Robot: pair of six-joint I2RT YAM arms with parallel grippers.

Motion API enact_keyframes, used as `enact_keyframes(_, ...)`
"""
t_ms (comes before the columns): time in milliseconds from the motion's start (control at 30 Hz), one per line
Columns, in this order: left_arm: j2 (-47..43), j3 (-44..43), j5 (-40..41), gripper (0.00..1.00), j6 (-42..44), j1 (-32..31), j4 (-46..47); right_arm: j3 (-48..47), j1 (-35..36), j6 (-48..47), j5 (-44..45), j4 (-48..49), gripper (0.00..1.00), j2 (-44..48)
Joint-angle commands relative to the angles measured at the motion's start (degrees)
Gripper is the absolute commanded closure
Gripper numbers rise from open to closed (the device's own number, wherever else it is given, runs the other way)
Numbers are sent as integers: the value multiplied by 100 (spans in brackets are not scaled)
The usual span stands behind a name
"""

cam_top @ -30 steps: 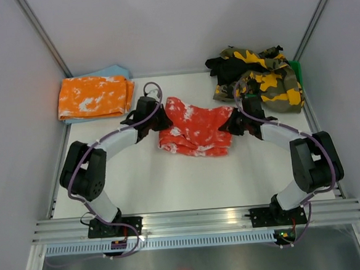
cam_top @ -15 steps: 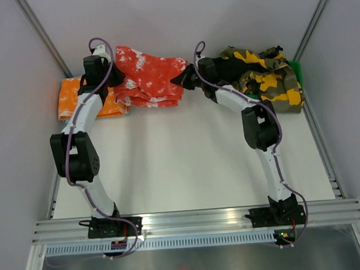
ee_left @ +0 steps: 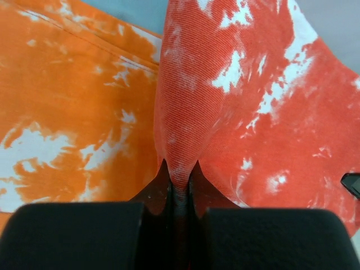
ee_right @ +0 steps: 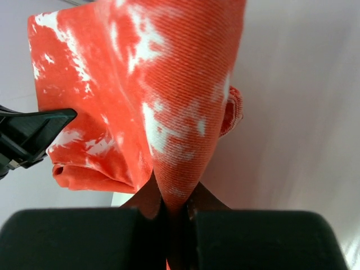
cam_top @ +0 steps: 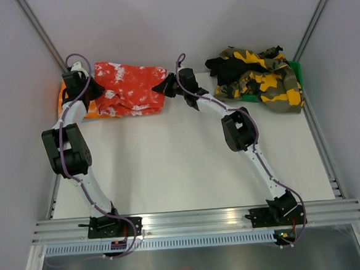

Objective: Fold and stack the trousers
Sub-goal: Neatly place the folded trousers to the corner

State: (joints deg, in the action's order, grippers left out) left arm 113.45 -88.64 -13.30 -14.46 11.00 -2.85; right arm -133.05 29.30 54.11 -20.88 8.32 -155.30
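Across the lower and middle frame, open white table (cam_top: 182,166) spread between the outstretched arms. At upper left, the left gripper (cam_top: 92,92) and right gripper (cam_top: 163,87) each pinched an edge of the red trousers (cam_top: 127,86). The left wrist view and the top external view showed them overlapping the orange pair (ee_left: 67,112). The camouflage trousers (cam_top: 263,83) sat apart, upper right.
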Motion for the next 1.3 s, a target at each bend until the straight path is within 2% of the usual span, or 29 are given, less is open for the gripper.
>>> enact_keyframes(0,-78,-329,-574,98,-277,542,1155,-467,41,205,-276,601,100,-26)
enact_keyframes(267,195,-663,-990,98,-232,999,1217,-529,120,83,49,470,100,-175)
enact_keyframes(300,308,-681,-1121,98,-311,1087,1252,-529,120,126,41,495,93,-210)
enact_keyframes(333,379,-690,-1192,98,-477,1253,1304,-529,129,161,6,530,83,-246)
enact_keyframes(367,441,-724,-1227,98,-549,1333,1392,-537,120,196,-64,539,65,-272)
enact_keyframes(400,581,-760,-1245,98,-575,1395,1419,-529,120,197,-143,487,34,-281)
enact_keyframes(433,643,-847,-1236,98,-576,1491,1445,-529,129,40,-222,374,23,-255)
enact_keyframes(500,748,-944,-1271,98,-514,1554,1489,-450,111,-241,-451,-127,10,-106)
enact_keyframes(667,1091,-1400,-1412,98,-355,1563,1376,357,76,-1156,-426,-778,6,719)
enact_keyframes(800,1258,-1937,-1982,98,-646,1571,1016,1009,50,-1543,-285,-1121,6,1300)
enact_keyframes(933,1460,-3094,-2177,98,-366,1571,122,1325,67,-1544,-337,-1131,7,1345)
enact_keyframes(1100,1312,-3159,-1676,98,-58,1589,-338,1274,462,-1701,-434,-752,10,1327)
enact_keyframes(1267,1329,-3063,-1552,98,-328,1808,-479,948,901,-2141,172,-990,8,1362)
